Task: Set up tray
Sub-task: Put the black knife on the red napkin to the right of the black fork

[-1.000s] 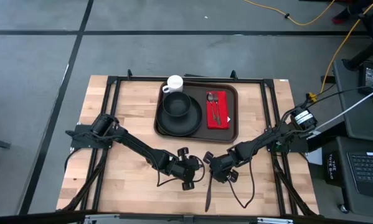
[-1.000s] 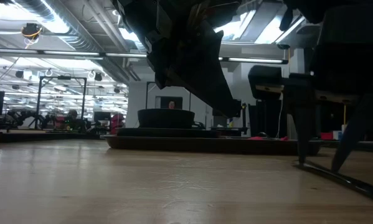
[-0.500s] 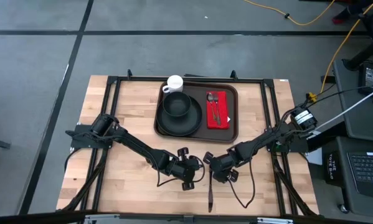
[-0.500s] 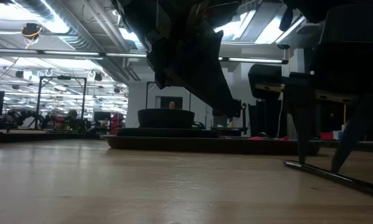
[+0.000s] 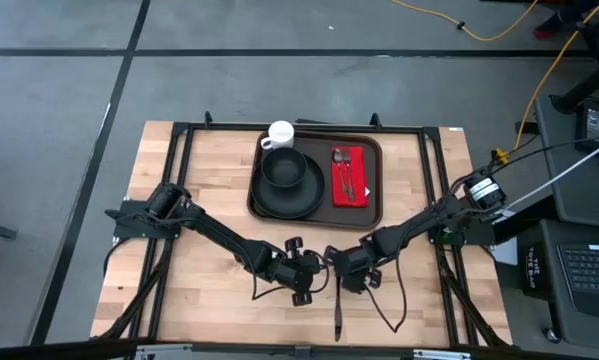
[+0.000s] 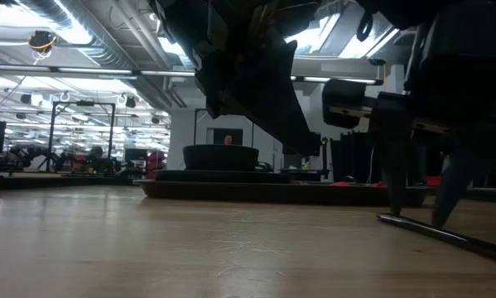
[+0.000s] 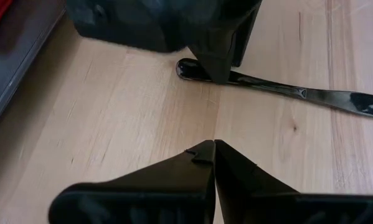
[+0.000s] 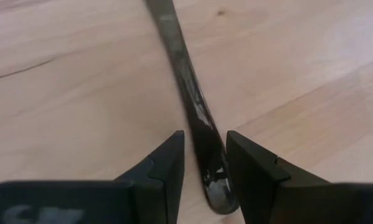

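A dark table knife point(image 5: 337, 312) lies flat on the wooden table, pointing toward the near edge. My right gripper point(image 5: 345, 278) is open and points down over the knife's far end point(image 8: 202, 140). Its two fingers stand close on either side of that end, with narrow gaps showing. In the low view the fingertips point(image 6: 395, 211) reach down to the table beside the knife point(image 6: 446, 237). My left gripper point(image 5: 317, 266) is shut and hovers just left of the right one, touching nothing. The dark brown tray point(image 5: 371, 218) sits at the far middle of the table.
The tray carries a black plate point(image 5: 297, 200) with a black bowl point(image 5: 282, 168), a white cup point(image 5: 280, 134) and a red napkin point(image 5: 356, 190) with cutlery point(image 5: 343, 175) on it. A black frame point(image 5: 179, 170) runs along the table's sides. Bare wood lies near left and near right.
The knife has turned a little on the table, its near end swinging toward the right, so it now lies straighter. My right gripper has shifted slightly toward the table's left, staying low over the knife's far end.
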Motion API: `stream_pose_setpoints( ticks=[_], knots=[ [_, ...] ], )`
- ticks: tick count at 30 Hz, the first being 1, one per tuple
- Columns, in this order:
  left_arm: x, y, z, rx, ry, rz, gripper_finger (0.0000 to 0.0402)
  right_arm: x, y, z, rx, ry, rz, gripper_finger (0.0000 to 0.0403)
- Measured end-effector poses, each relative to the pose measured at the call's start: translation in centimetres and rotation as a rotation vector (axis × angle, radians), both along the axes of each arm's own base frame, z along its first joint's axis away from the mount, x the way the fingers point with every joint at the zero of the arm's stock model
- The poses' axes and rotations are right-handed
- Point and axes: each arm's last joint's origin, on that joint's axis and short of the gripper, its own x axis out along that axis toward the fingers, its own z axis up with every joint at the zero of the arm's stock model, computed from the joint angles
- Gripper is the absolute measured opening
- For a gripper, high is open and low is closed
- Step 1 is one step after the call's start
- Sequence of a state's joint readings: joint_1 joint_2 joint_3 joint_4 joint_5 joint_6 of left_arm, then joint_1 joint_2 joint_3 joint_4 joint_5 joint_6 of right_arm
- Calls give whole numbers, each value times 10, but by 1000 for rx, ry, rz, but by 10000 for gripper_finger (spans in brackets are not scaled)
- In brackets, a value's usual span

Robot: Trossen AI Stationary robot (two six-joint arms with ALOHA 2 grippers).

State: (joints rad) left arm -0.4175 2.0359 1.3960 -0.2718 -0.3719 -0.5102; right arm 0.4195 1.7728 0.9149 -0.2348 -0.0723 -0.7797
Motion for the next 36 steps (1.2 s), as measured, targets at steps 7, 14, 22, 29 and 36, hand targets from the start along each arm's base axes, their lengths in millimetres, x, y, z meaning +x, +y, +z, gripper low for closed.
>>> stream_pose_setpoints(
  ticks=[7,14,22,29,36],
  knots=[
    [0,0,0,-1,1,-1,3,13,4,-3,-6,48,36,124],
    [-2,-4,0,-4,3,-14,3,21,-3,-8,48,165,-37,124],
    [-2,-5,0,-4,3,-17,3,23,-14,-13,136,268,-206,122],
    [-2,-5,0,-4,3,-17,3,25,-19,-13,181,311,-365,81],
    [-2,-5,0,-3,5,-17,3,27,-28,-13,241,365,-553,61]
  ],
)
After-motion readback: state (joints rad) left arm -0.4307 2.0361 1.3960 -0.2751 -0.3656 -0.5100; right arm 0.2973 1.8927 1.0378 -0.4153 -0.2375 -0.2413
